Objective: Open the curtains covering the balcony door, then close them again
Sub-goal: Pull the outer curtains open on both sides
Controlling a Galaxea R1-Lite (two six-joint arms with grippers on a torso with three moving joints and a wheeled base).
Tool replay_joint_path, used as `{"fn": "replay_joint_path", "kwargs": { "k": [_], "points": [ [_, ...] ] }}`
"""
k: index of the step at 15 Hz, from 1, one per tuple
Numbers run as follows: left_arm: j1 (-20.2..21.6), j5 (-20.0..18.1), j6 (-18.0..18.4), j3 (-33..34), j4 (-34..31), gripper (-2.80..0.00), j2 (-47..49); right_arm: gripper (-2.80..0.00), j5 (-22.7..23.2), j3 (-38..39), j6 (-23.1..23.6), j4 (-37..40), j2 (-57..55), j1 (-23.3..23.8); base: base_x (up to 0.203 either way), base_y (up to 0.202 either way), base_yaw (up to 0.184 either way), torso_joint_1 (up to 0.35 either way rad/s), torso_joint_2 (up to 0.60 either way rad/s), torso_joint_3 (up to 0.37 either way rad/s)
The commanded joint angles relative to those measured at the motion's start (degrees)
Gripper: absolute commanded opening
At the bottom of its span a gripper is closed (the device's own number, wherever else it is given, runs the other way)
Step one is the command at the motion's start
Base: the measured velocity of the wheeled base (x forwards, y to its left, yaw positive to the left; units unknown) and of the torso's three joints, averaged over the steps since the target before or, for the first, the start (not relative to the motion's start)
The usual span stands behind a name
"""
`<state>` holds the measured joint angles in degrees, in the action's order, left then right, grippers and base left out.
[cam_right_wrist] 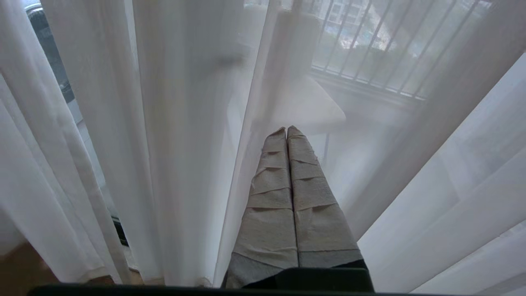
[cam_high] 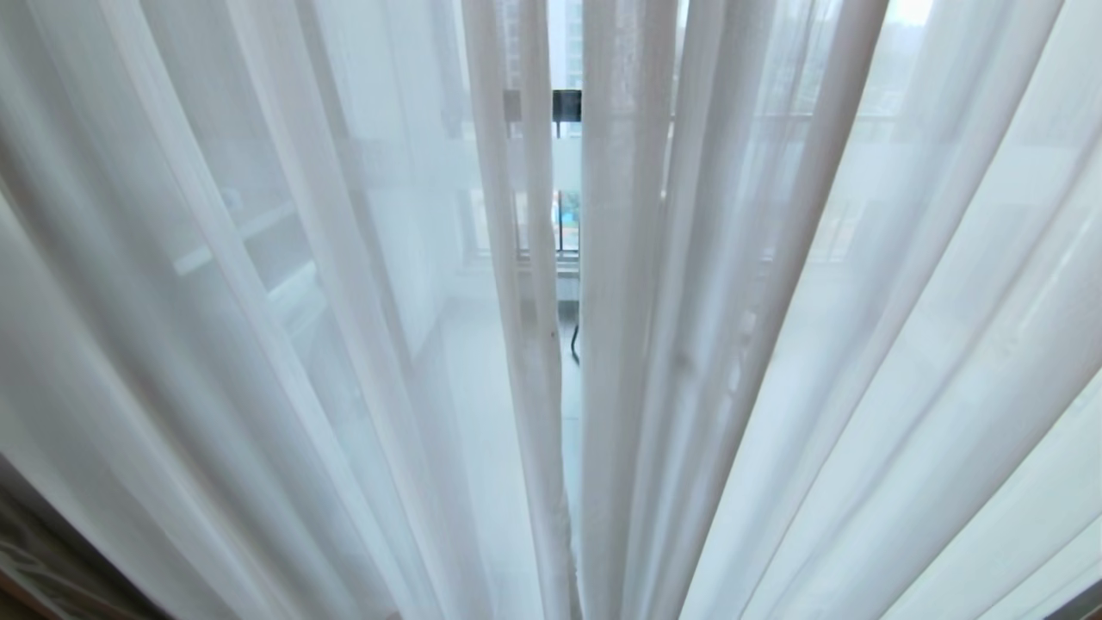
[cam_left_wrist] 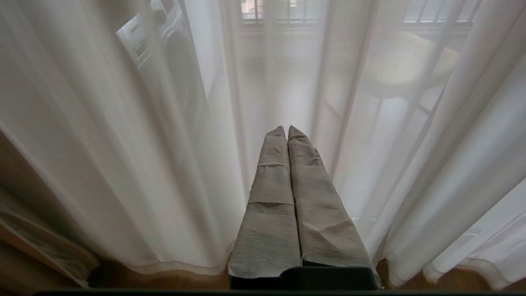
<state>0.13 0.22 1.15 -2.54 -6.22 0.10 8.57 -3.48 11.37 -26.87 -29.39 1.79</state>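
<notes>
The curtains, thin white sheers (cam_high: 344,344), hang drawn across the whole head view. Only a narrow slit (cam_high: 566,258) stays open between their two inner edges. A thick beige drape (cam_high: 34,560) shows at the lower left corner. I cannot make out the balcony door behind the fabric. My left gripper (cam_left_wrist: 287,128) is shut and empty, its taped fingers pointing at the sheers (cam_left_wrist: 123,164) low near the floor. My right gripper (cam_right_wrist: 286,128) is also shut with nothing in it, close beside a hanging sheer edge (cam_right_wrist: 242,172). Neither arm appears in the head view.
A washing machine (cam_left_wrist: 164,45) and a white chair stand dimly behind the sheers. A barred railing (cam_right_wrist: 370,49) runs along the far side of the balcony. Wooden floor (cam_left_wrist: 24,275) shows under the curtain hems.
</notes>
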Motion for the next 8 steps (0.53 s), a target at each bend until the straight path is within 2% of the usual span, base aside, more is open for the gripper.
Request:
{"fn": "replay_joint_path", "kwargs": {
  "k": [1, 4, 5, 8],
  "points": [
    [0.0, 0.0, 0.1, 0.0, 0.0, -2.80, 0.0, -2.80, 0.0, 1.9, 0.1, 7.9, 15.7, -0.9, 0.000, 0.000, 0.000, 0.000, 0.00, 0.000],
    [0.0, 0.0, 0.0, 0.0, 0.0, -2.80, 0.0, -2.80, -1.2, 1.9, 0.1, 22.4, 28.6, -1.4, 0.000, 0.000, 0.000, 0.000, 0.00, 0.000],
    [0.0, 0.0, 0.0, 0.0, 0.0, -2.80, 0.0, -2.80, -3.6, 2.1, -0.2, 26.0, 29.4, -1.6, 0.000, 0.000, 0.000, 0.000, 0.00, 0.000],
    [0.0, 0.0, 0.0, 0.0, 0.0, -2.80, 0.0, -2.80, -4.6, 3.5, -1.1, 26.5, 29.4, -1.6, 0.000, 0.000, 0.000, 0.000, 0.00, 0.000]
  ]
}}
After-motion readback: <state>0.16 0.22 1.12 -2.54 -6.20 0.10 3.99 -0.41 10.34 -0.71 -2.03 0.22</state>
